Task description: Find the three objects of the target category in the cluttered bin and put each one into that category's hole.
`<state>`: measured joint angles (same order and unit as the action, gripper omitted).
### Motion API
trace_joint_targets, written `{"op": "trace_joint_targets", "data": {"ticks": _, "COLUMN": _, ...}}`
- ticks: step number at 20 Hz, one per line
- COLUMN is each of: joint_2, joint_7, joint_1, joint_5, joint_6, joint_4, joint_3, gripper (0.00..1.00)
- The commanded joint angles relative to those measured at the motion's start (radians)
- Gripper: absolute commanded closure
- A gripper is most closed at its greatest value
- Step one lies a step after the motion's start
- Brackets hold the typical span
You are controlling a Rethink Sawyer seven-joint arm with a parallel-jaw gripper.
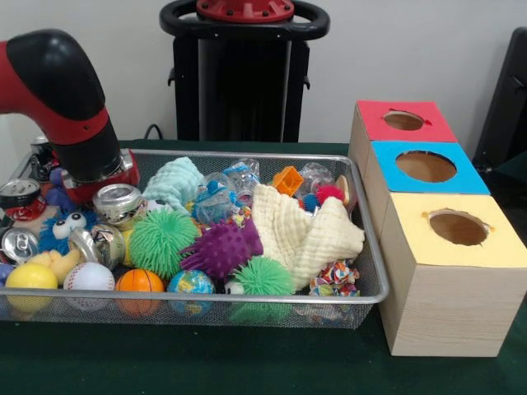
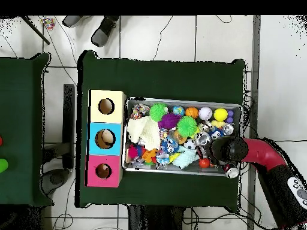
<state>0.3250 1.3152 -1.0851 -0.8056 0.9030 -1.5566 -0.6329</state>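
The bin (image 1: 206, 306) is a wide silver mesh basket full of clutter; it also shows in the overhead view (image 2: 180, 100). It holds green spiky balls (image 1: 160, 241), a purple spiky ball (image 1: 221, 247), a baseball (image 1: 88, 276), an orange ball (image 1: 139, 281), a yellow ball (image 1: 31, 276), metal cans (image 1: 118, 202) and a cream cloth (image 1: 305, 230). The arm's end (image 1: 99, 173) reaches down into the bin's far left corner, beside the cans. In the overhead view the arm's end (image 2: 226, 150) covers the gripper. What hangs under it is hidden.
Three wooden boxes stand in a row to the right of the bin, each with a round hole: red top (image 1: 403, 121), blue top (image 1: 426, 167), yellow top (image 1: 458, 228). The black pedestal (image 1: 243, 74) stands behind the bin. Green cloth (image 1: 247, 362) covers the table.
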Motion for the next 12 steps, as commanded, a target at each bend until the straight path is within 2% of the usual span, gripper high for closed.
{"op": "trace_joint_targets", "data": {"ticks": 1, "joint_2": 0.074, "joint_7": 0.178, "joint_1": 0.021, "joint_5": -0.025, "joint_6": -0.261, "joint_4": -0.065, "joint_3": 0.045, "gripper": 0.0}}
{"op": "trace_joint_targets", "data": {"ticks": 6, "joint_2": 0.096, "joint_7": 0.149, "joint_1": 0.033, "joint_5": 0.01, "joint_6": -0.237, "joint_4": -0.031, "joint_3": 0.051, "gripper": 0.0}}
{"op": "trace_joint_targets", "data": {"ticks": 12, "joint_2": 0.03, "joint_7": 0.082, "joint_1": 0.067, "joint_5": 0.051, "joint_6": -0.195, "joint_4": 0.1, "joint_3": 0.049, "gripper": 0.0}}
